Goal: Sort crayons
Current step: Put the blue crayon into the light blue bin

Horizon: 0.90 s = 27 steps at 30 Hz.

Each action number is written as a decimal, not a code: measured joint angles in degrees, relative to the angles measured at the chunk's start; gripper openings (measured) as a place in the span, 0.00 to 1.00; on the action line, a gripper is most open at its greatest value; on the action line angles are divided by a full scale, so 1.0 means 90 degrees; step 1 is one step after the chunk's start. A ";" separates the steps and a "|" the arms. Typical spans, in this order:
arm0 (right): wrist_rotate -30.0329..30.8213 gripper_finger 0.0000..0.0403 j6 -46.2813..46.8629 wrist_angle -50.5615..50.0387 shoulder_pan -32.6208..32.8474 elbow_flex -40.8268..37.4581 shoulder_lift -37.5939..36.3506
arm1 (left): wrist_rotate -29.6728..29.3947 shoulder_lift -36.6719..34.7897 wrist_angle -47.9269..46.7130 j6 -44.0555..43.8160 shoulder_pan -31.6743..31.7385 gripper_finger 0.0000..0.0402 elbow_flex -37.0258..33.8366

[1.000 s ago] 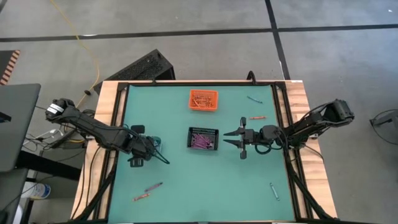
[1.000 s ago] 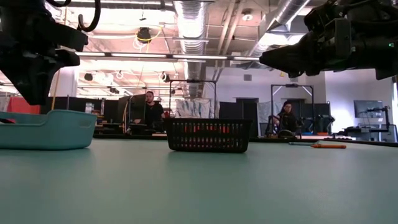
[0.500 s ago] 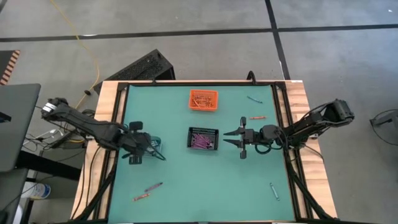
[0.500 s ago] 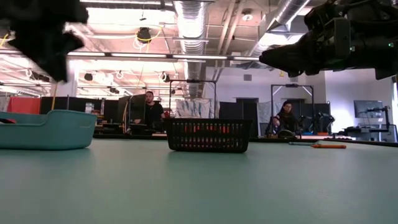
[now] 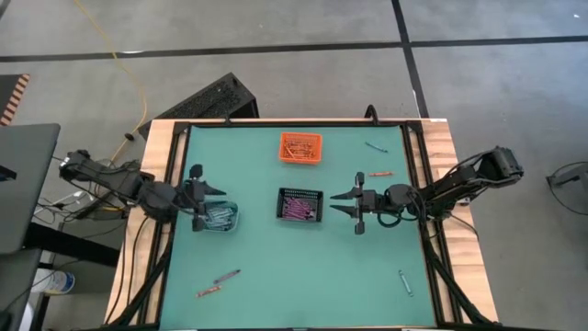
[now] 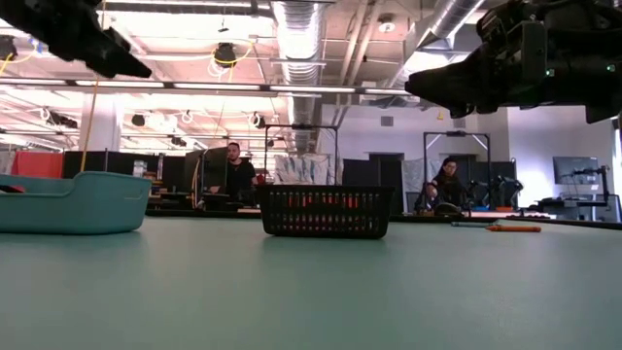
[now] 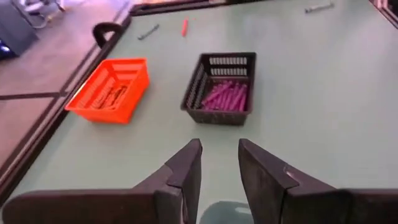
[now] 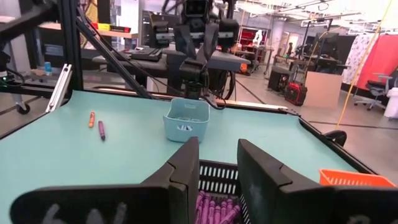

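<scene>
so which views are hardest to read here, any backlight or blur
Low view: bright ceiling lights backlight both arms, so the left gripper and right gripper are near silhouettes. Left wrist view: its own fingers are soft, while the black bin stays readable. High view: evenly lit, crayons tiny.

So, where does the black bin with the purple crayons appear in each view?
High view: black bin, table centre, below the orange bin.
Low view: mid-picture, seen from the side.
Left wrist view: upper middle, purple crayons inside.
Right wrist view: at the bottom, behind the right gripper.
Shared landmark: the teal bin.
</scene>
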 joint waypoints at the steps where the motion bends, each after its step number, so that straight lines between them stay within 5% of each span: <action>1: 0.0000 0.28 0.0048 0.0002 0.0000 0.0000 0.0000 | -0.0067 -0.0262 0.0117 -0.0002 0.0000 0.24 -0.0212; 9: 0.0002 0.28 0.0698 0.0014 0.0000 0.0000 0.0000 | -0.0264 -0.2286 0.2344 0.0934 0.0001 0.24 -0.1941; 15: 0.0014 0.28 0.1241 -0.0430 0.0000 0.0301 -0.0010 | 0.0234 -0.3250 0.2707 0.1205 0.0000 0.24 -0.2274; 27: 0.0223 0.28 0.2513 -0.6004 0.0504 0.2948 -0.0008 | 0.1156 -0.3227 0.3251 0.1146 0.0000 0.24 -0.2774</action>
